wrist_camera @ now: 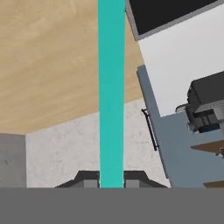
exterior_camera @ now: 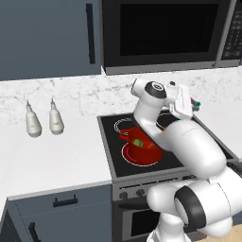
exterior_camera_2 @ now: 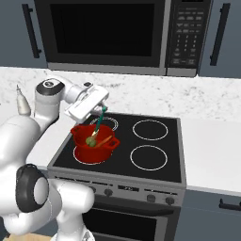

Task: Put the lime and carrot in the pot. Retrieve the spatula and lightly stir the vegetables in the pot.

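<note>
The red pot (exterior_camera_2: 92,152) stands on the stove's front left burner, partly behind my arm in the left base view (exterior_camera: 147,152). Inside it lie the yellow-green lime (exterior_camera_2: 90,140) (exterior_camera: 138,141) and the orange carrot (exterior_camera_2: 105,140). My gripper (exterior_camera_2: 103,108) hangs just above the pot's far rim, shut on the teal handle of the spatula (exterior_camera_2: 99,120), which slants down into the pot with its pale blade beside the lime. In the hand view the teal spatula handle (wrist_camera: 110,87) runs straight up from between my fingers, where the gripper (wrist_camera: 111,181) clamps it. A teal tip pokes past the gripper (exterior_camera: 195,103).
Two white bottles (exterior_camera: 33,122) (exterior_camera: 56,119) stand on the counter left of the stove. A black microwave (exterior_camera_2: 103,33) hangs overhead. Three white burner rings, the nearest one (exterior_camera_2: 148,157), lie to the right of the pot. White counter (exterior_camera_2: 212,146) continues to the right.
</note>
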You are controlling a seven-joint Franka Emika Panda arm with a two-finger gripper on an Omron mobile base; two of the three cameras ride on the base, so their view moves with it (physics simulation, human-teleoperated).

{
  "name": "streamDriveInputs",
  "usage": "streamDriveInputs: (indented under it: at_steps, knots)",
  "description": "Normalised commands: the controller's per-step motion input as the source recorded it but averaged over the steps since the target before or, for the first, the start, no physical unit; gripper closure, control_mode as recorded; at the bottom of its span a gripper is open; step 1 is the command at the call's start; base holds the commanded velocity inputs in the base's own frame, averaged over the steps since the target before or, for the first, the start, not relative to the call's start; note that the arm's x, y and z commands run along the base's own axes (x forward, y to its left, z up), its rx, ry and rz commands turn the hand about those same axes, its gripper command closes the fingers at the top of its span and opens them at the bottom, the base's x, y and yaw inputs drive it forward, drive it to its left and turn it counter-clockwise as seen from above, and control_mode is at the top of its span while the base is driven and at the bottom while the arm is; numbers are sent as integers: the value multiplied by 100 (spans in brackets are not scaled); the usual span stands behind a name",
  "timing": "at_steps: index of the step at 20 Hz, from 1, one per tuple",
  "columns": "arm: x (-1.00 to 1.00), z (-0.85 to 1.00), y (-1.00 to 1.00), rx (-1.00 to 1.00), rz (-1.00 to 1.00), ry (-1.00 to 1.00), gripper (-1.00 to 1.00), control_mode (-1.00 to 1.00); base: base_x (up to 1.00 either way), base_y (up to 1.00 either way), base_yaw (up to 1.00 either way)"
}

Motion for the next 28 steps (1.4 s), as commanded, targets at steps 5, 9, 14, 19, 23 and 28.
streamDriveInputs:
  at_steps: [5, 9, 14, 19, 23, 28]
  knots:
    - [-1, 0, 6, -5, -18, 1, 100, -100, 0, 0, 0]
    - [0, -1, 15, -6, -16, 7, 100, -100, 0, 0, 0]
    - [-7, 0, 29, -3, -12, 2, 100, -100, 0, 0, 0]
    - [0, -16, 25, -2, -6, 0, 100, -100, 0, 0, 0]
    - [0, -27, 0, 0, -1, 0, 100, -100, 0, 0, 0]
    - [6, -18, 0, -1, 0, 0, 100, -100, 0, 0, 0]
